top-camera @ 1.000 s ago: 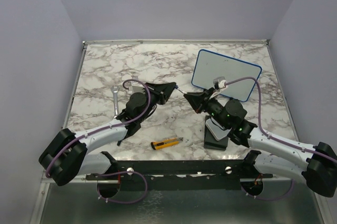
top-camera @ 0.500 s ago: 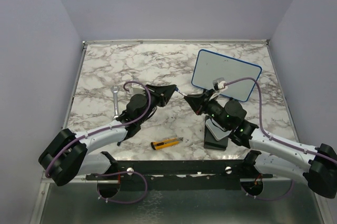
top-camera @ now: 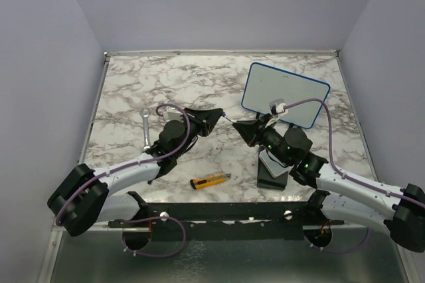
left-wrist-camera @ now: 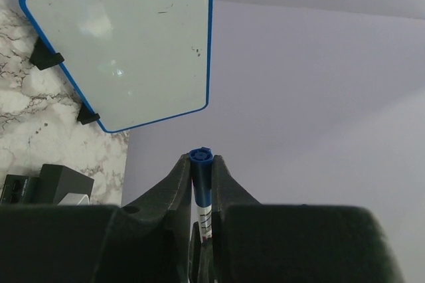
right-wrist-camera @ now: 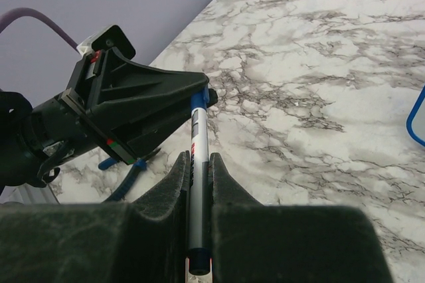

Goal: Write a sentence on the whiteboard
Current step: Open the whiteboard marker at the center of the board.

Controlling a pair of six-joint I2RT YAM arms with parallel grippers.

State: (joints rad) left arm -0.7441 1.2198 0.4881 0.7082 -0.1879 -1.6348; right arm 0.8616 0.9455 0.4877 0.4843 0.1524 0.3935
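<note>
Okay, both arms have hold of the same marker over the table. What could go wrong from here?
1. The left end effector and right end effector are both shut on one thin marker; a pull that isn't straight could twist it out of one grip and drop it.
2. The whiteboard stands on small feet just behind the right arm, whose purple cable loops in front of it; a wide swing might tip it.

Blue-framed whiteboard [top-camera: 284, 92], marbled table [top-camera: 166, 77]
</note>
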